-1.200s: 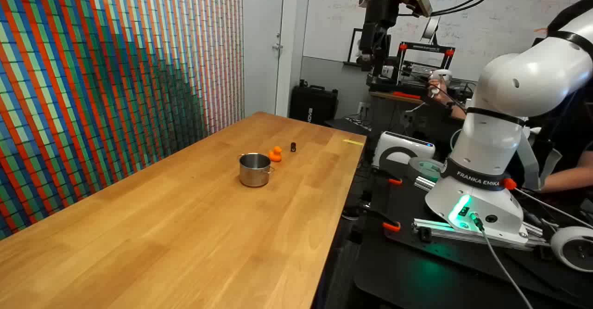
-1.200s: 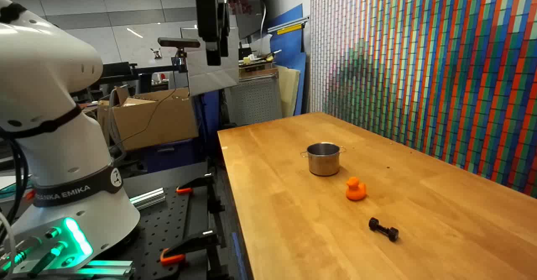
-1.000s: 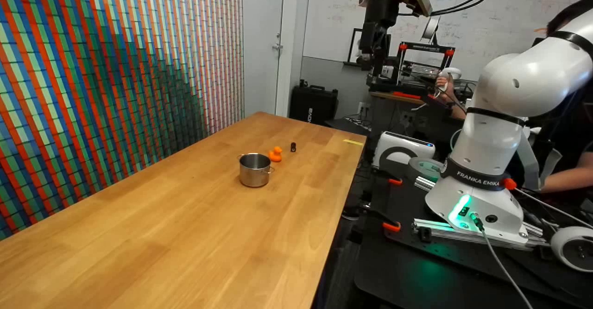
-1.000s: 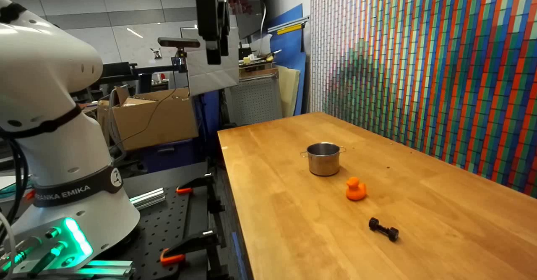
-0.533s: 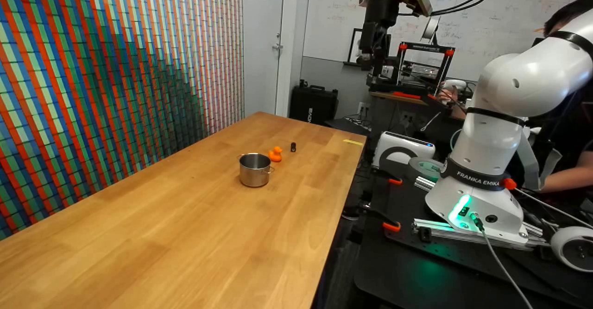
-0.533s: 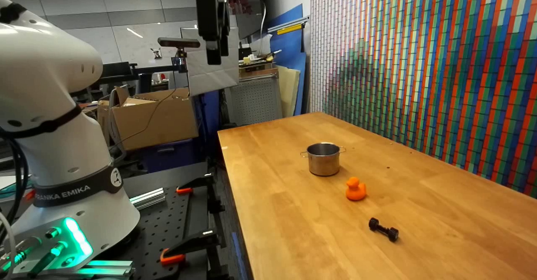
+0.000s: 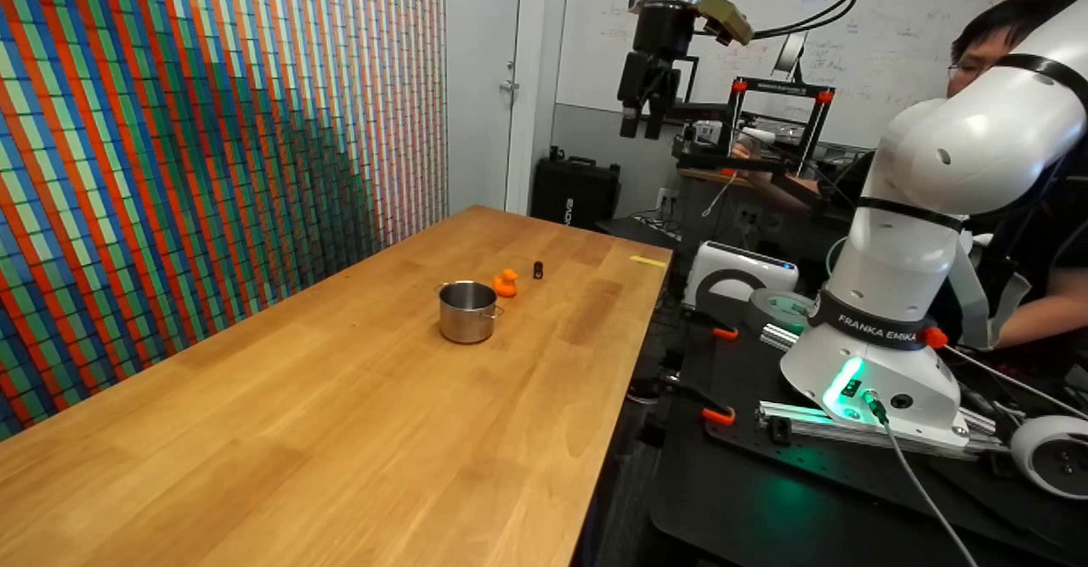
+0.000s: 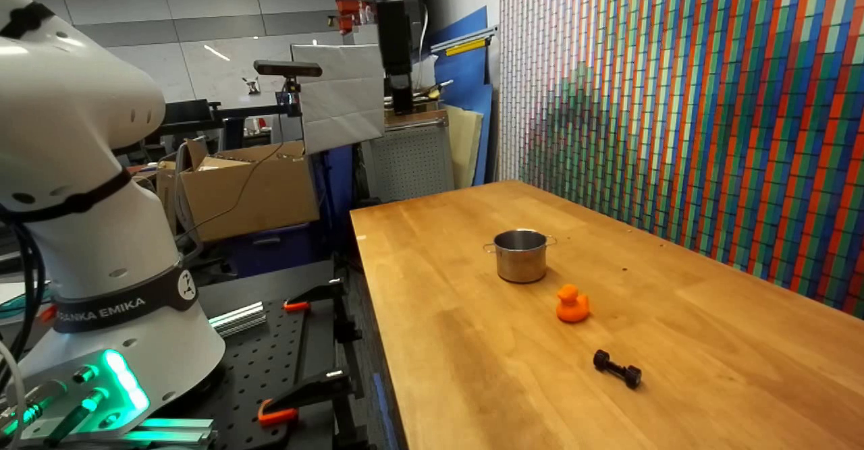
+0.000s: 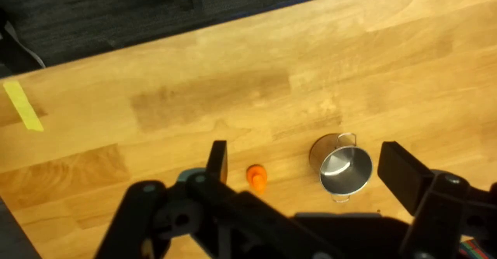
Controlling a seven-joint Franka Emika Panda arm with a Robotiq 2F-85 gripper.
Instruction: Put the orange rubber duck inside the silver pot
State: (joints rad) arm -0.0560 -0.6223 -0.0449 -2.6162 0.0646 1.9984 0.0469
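Observation:
The orange rubber duck (image 8: pixel 572 305) stands upright on the wooden table beside the silver pot (image 8: pixel 521 261). The duck (image 7: pixel 505 283) and pot (image 7: pixel 467 316) show in both exterior views, a small gap apart in the wrist view. The pot stands upright with two thin wire handles, and its inside shows bare metal. My gripper (image 7: pixel 641 129) hangs high above the table, pointing down, well clear of both things. In the wrist view the gripper (image 9: pixel 304 158) is open and empty, fingers wide apart. The duck (image 9: pixel 257 177) and pot (image 9: pixel 345 170) appear far below, between the fingers.
A small black dumbbell (image 8: pixel 617 369) lies on the table (image 8: pixel 445 342) near the duck, on the side away from the pot. Yellow tape (image 7: pixel 648 261) marks the table edge. A colourful tiled wall (image 7: pixel 280 142) runs along the table's far side. A person sits behind the arm.
My gripper has moved from beside the table toward the duck and pot, leftward in an exterior view and rightward in another, turning slightly. The duck, pot and dumbbell have not moved.

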